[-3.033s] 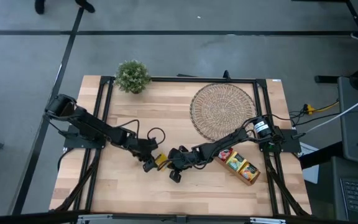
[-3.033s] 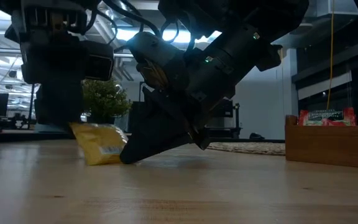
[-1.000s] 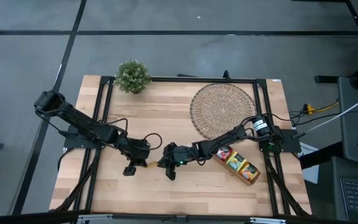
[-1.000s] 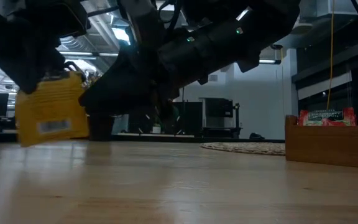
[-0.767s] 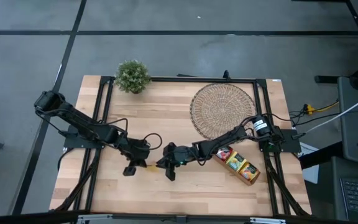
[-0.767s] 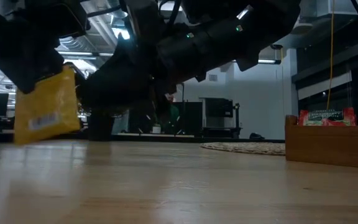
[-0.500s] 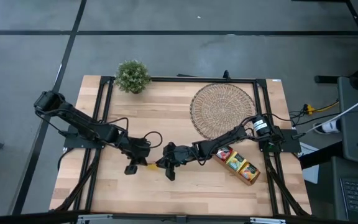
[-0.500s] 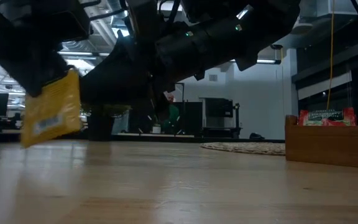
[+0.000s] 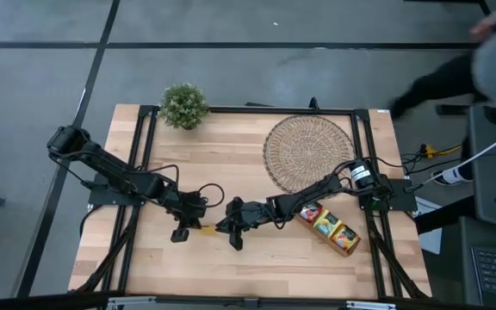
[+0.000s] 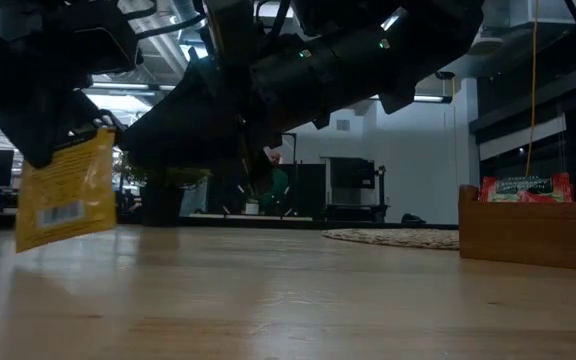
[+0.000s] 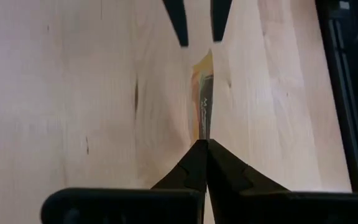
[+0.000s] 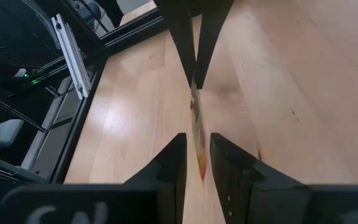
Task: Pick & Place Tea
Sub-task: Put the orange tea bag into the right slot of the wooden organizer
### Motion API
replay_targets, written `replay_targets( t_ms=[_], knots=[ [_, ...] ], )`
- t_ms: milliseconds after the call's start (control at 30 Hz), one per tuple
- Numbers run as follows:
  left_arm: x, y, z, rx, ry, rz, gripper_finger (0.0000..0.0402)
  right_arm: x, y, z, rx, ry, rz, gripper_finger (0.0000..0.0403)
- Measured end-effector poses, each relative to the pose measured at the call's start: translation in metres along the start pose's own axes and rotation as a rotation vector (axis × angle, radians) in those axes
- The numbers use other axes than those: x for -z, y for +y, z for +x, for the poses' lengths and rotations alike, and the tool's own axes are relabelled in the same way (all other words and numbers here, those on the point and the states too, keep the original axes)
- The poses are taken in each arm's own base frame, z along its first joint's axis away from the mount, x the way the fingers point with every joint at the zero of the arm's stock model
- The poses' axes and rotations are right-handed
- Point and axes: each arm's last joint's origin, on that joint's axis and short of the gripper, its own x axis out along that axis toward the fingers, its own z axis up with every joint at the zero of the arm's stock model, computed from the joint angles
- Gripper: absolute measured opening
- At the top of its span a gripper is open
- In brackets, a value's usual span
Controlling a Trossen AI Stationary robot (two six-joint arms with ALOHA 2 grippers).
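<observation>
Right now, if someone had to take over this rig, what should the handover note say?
Left gripper: shut on the yellow tea sachet, held clear above the table, front-centre.
Right gripper: open, fingers either side of the sachet's free edge, not yet closed on it.
Wooden tray at the table's right holds more sachets; the woven mat has none on it.
Done: one sachet lifted.
Left: probably pass it to the right gripper, then place it.

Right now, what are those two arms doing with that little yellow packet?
Left gripper shut on yellow sachet, lifted off table. Right gripper open, fingers either side of it. Nothing blocking.
</observation>
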Motion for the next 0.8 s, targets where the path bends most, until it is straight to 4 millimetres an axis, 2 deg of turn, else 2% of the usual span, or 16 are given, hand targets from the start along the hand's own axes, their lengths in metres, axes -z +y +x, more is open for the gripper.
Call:
replay_targets(
  t_ms=[433,533,667,800],
  knots=[
    [-0.013,0.002,-0.002,0.011,-0.122,0.056,0.0003,-0.001,0.001,0.000,-0.004,-0.008,0.000,0.0073],
    [-0.013,0.002,-0.002,0.007,-0.125,0.056,0.0002,-0.001,0.001,0.000,-0.004,-0.008,0.000,0.0056],
    [-0.013,0.003,-0.002,-0.018,-0.134,0.056,0.0007,-0.001,0.000,0.000,-0.002,-0.005,-0.001,0.0011],
    [-0.014,0.005,-0.002,-0.089,-0.159,-0.030,0.0024,0.002,-0.002,0.000,0.022,0.025,0.001,0.0008]
  ],
)
